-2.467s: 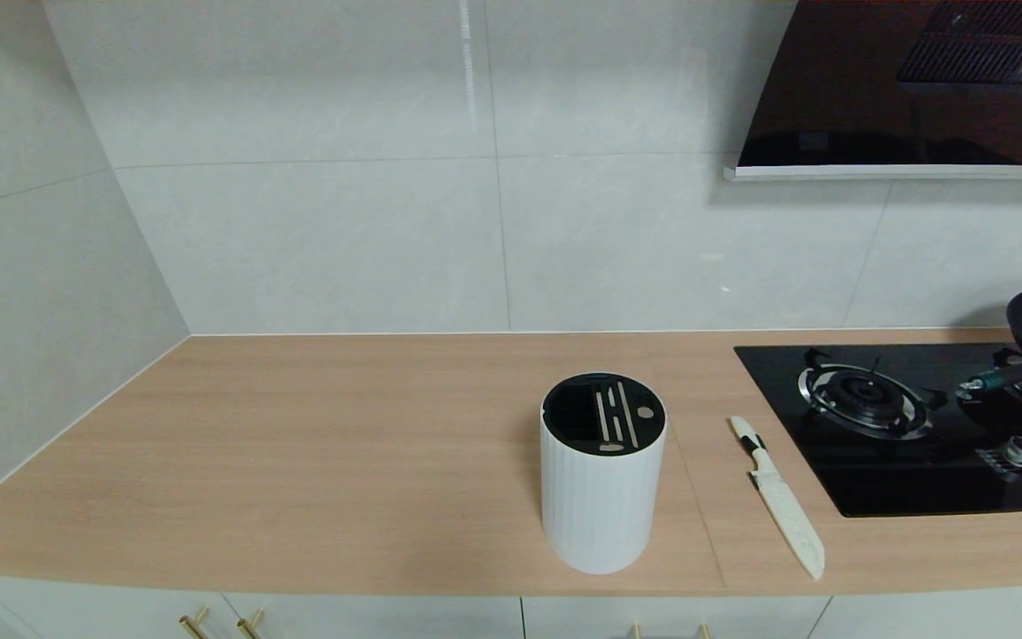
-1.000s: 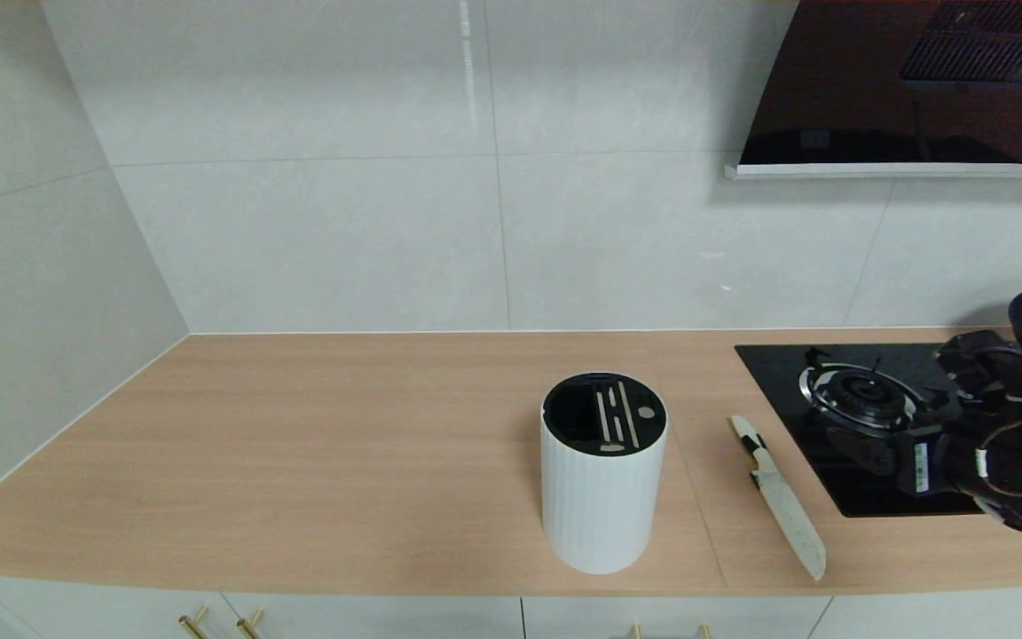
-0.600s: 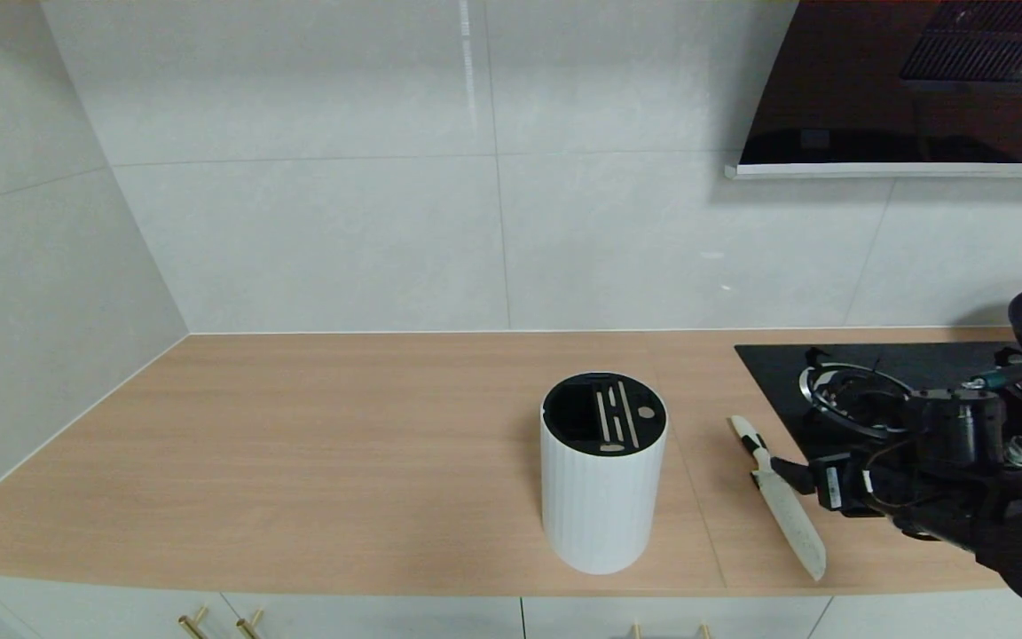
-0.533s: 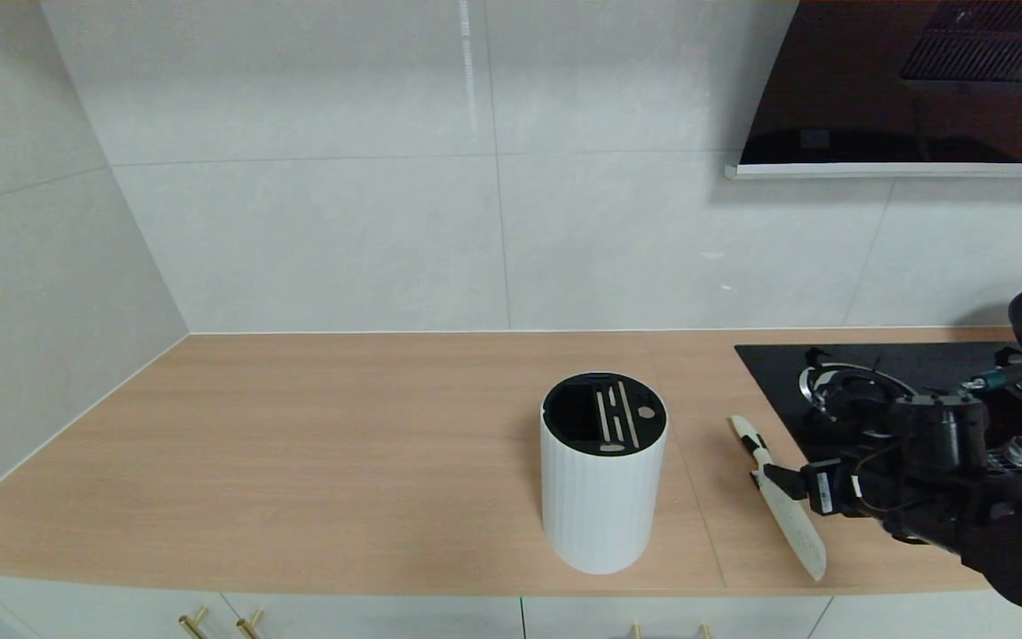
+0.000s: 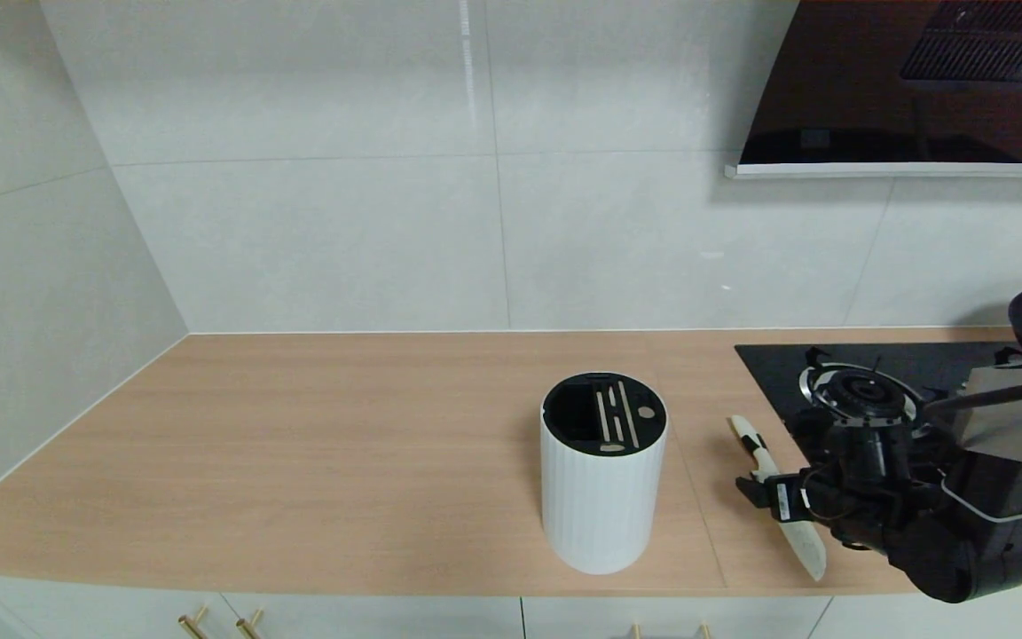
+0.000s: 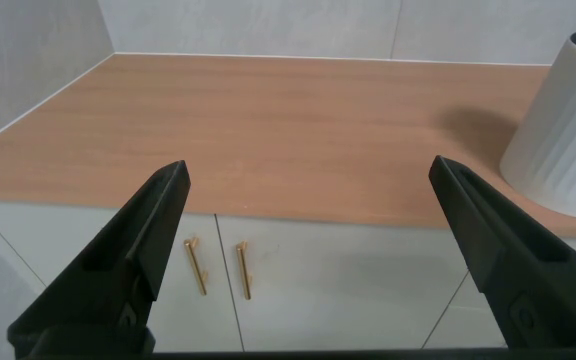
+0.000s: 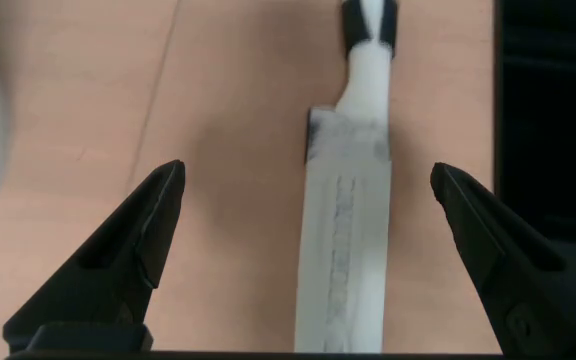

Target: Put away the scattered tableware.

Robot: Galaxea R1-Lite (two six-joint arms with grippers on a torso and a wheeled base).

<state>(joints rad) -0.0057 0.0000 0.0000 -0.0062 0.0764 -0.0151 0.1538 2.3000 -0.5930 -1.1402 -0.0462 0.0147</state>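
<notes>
Holder (image 5: 602,475) stands upright on the counter (image 5: 342,444), its black top showing 1 wide opening and narrow slots. Knife (image 7: 353,220) lies flat between holder and stove (image 5: 777,368). Right gripper (image 7: 306,180), fingers spread, hangs over the blade, having come across from the stove; knife and holder are unmoved. Left gripper (image 6: 308,170) gapes wide by the counter's front edge.

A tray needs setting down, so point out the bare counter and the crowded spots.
Bare: the counter from the left wall to the white holder, front edge to back tiles. Crowded: the strip between holder and stove, where the knife lies under the open right gripper.
</notes>
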